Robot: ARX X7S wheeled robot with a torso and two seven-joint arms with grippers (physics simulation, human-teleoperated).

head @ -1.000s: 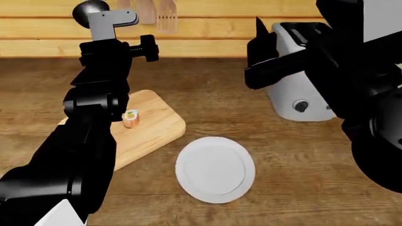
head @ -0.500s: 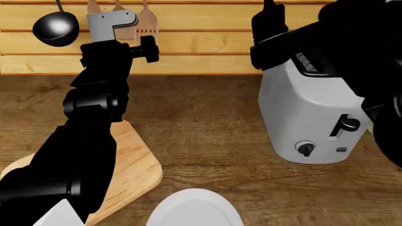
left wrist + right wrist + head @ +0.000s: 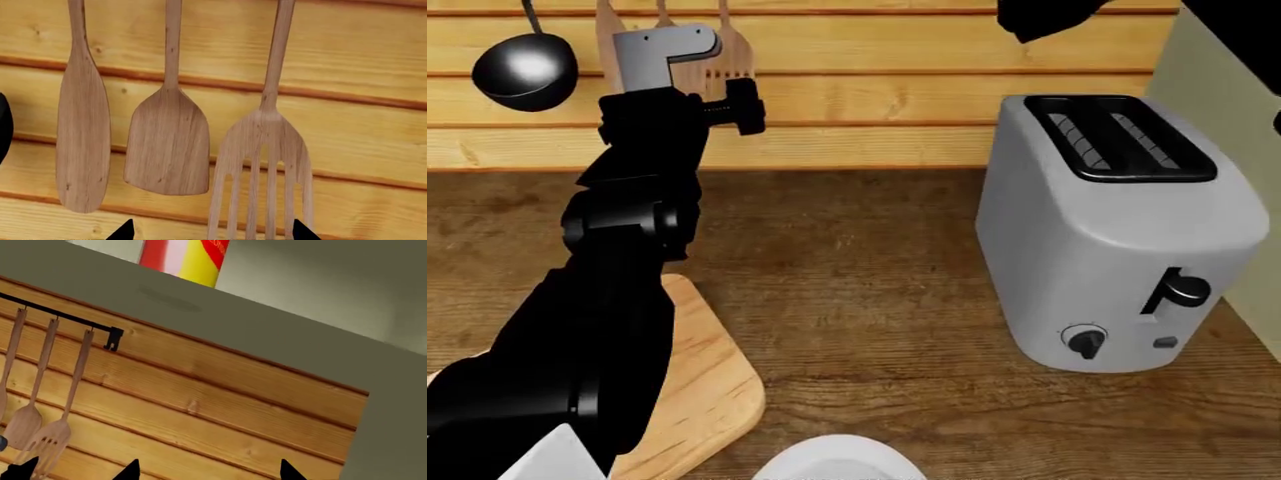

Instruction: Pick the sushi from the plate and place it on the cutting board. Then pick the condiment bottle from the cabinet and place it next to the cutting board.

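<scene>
The condiment bottle (image 3: 187,257) stands on the cabinet shelf, and only its red and yellow lower part shows in the right wrist view. My right gripper (image 3: 208,473) is below the shelf, open, with bare wood wall between its tips. My left gripper (image 3: 212,233) is also open and empty, facing hanging wooden utensils. In the head view the cutting board (image 3: 710,400) lies at the bottom left, partly behind my left arm (image 3: 627,260). Only a sliver of the plate (image 3: 827,458) shows at the bottom edge. The sushi is hidden.
A grey toaster (image 3: 1108,230) stands on the wooden counter at right. A black ladle (image 3: 521,65), wooden spoon (image 3: 83,140), spatula (image 3: 167,145) and fork (image 3: 263,160) hang on the plank wall. The pale cabinet side (image 3: 1228,130) rises at far right, with my right arm (image 3: 1054,15) at the top.
The head view has swung upward: plate and board slid to the bottom edge and the sushi dropped from sight. My right arm rose away from the toaster towards the cabinet.
</scene>
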